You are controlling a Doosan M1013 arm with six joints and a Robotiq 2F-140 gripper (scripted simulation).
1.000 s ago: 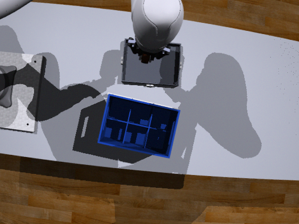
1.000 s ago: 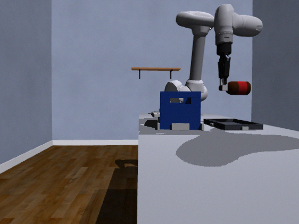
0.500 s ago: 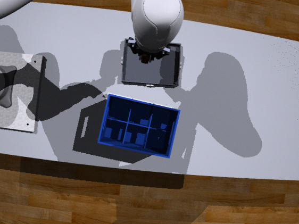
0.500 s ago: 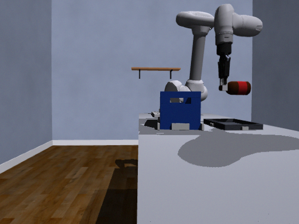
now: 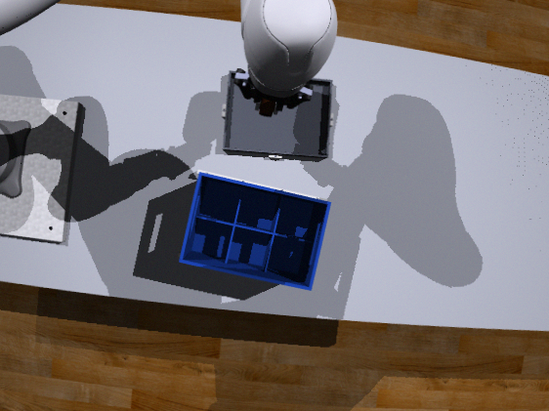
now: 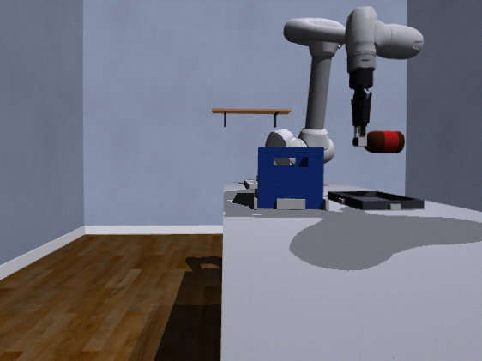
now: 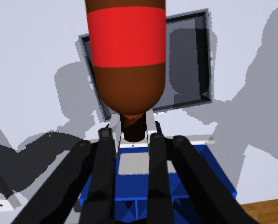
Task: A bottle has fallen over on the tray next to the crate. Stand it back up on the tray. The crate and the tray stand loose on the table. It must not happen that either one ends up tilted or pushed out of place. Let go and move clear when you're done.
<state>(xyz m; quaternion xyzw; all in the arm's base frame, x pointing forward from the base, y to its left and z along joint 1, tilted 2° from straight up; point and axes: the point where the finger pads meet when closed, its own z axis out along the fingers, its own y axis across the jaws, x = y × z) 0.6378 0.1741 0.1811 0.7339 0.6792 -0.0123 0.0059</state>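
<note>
Blue walls show only in the exterior view, behind the hand point(image 5: 266, 107) point(image 6: 361, 141) point(image 7: 133, 115).

Top cam: set high over gripper point(image 5: 268, 109) point(image 6: 361, 140) point(image 7: 134, 131), facing steeply down; mid-range, w/ tray point(image 5: 275, 153) point(image 6: 394, 203) point(image 7: 209, 55) below hand & crate point(image 5: 245, 275) point(image 6: 292, 183) point(image 7: 146, 186) beside. Ext. cam: off to one side of hand, approx. level, facing lengthwise along table point(image 5: 488, 191) point(image 6: 343, 309) point(image 7: 30, 50) to far wall point(image 6: 163, 82); farthest from hand. Wrist cam: at hand, looking down past fingers; v. close. Top & wrist share tray interior & crate top; top & ext. share arm point(image 5: 293, 25) point(image 6: 361, 39), tray & crate.
</note>
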